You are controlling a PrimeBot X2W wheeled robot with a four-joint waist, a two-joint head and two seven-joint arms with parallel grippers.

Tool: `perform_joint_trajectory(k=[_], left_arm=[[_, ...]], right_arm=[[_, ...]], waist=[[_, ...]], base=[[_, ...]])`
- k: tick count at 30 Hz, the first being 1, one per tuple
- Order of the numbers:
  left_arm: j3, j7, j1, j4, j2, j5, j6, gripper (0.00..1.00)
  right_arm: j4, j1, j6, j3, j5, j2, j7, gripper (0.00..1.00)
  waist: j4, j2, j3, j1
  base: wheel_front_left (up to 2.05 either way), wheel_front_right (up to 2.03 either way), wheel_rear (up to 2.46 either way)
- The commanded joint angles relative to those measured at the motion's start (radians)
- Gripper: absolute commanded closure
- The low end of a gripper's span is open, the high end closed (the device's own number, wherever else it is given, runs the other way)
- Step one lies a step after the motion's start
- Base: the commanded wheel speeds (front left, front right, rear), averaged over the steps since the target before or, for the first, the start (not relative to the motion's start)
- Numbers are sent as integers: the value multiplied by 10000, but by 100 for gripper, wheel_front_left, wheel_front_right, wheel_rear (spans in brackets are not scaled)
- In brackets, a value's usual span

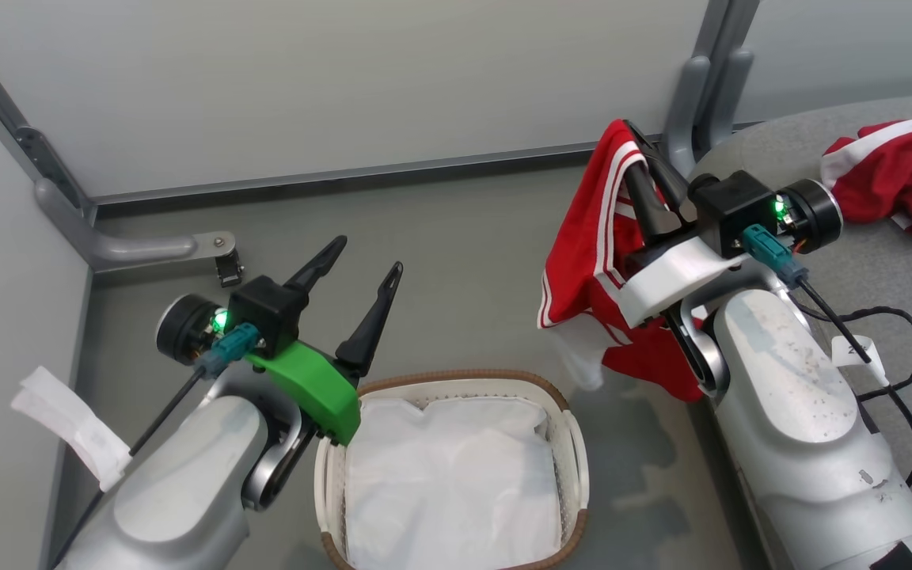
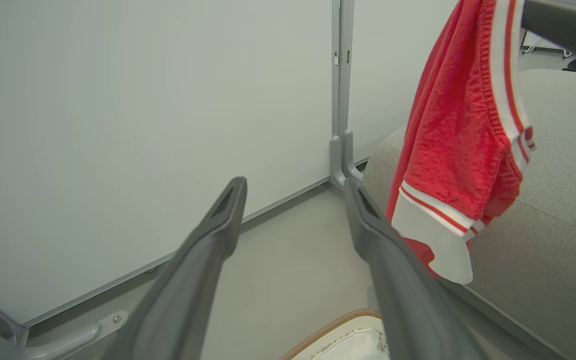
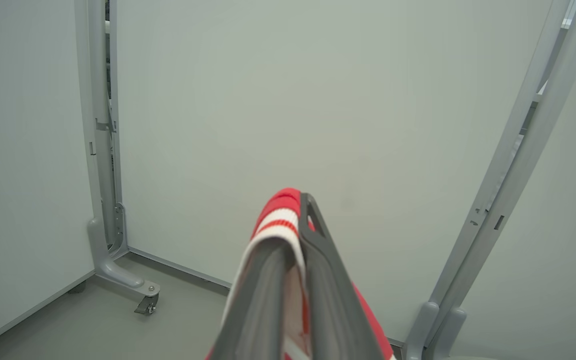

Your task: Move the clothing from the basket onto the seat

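Right gripper [image 1: 640, 150] is clamping the striped edge of a red garment [image 1: 583, 253], dangling it over the floor between basket [image 1: 575, 443] and seat [image 1: 891, 277]. Left gripper [image 1: 367, 257] is hovering open by the basket. I'm watching that thin edge hold: a quick swing could be slipping it loose, short of the seat.

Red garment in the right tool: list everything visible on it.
The red garment is soft, knit-looking fabric with white stripes along its edges and a white hem panel. The right tool is shut on its upper edge, with fabric folded over the fingertips. It hangs crumpled and loose above the floor, between the basket and the seat. Whether it brushes the seat's edge cannot be told.
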Motion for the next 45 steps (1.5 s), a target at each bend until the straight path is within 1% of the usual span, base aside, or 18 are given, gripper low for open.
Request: perform_joint_trajectory(k=[1, 6, 10, 14, 23, 31, 35, 45], left_arm=[[-6, -111, 254, 2, 10, -101, 36, 0], [-75, -310, 763, -45, -90, 48, 12, 0], [1, -414, 1144, -98, -276, 133, 61, 0], [110, -444, 1440, -163, -584, 284, 66, 0], [582, -445, 2107, -491, -1277, 834, -143, 0], [786, -436, 2363, -469, -1628, 1272, -397, 0], [868, -437, 2424, -549, -1677, 1461, -490, 0], [1033, -437, 2144, -644, -1668, 1890, -605, 0]], right_arm=[[-98, 166, -14, -124, -127, -31, -23, 100], [-353, 375, -14, -400, -281, -33, -23, 100], [-552, 583, -14, -602, -343, -32, -23, 100], [-760, 790, -14, -726, -410, -33, -23, 100], [-1020, 1143, -14, -1167, -632, -35, -23, 100], [-1383, 1387, -14, -1563, -841, -32, -23, 100], [-1635, 1185, -14, -1594, -914, -33, -23, 100], [-2081, 634, -14, -1544, -1073, -41, -23, 100]], waist=[[-92, 0, 17, 0], [-334, 0, 27, 0], [-474, 0, 46, 0], [-616, 0, 63, 0], [-966, 0, 119, 0], [-1356, 0, 238, 0], [-1766, 0, 423, 0], [-3286, 0, 1213, 0]], base=[[0, 0, 0], [0, 0, 0], [0, 0, 0], [0, 0, 0], [0, 0, 0], [0, 0, 0], [0, 0, 0], [0, 0, 0]])
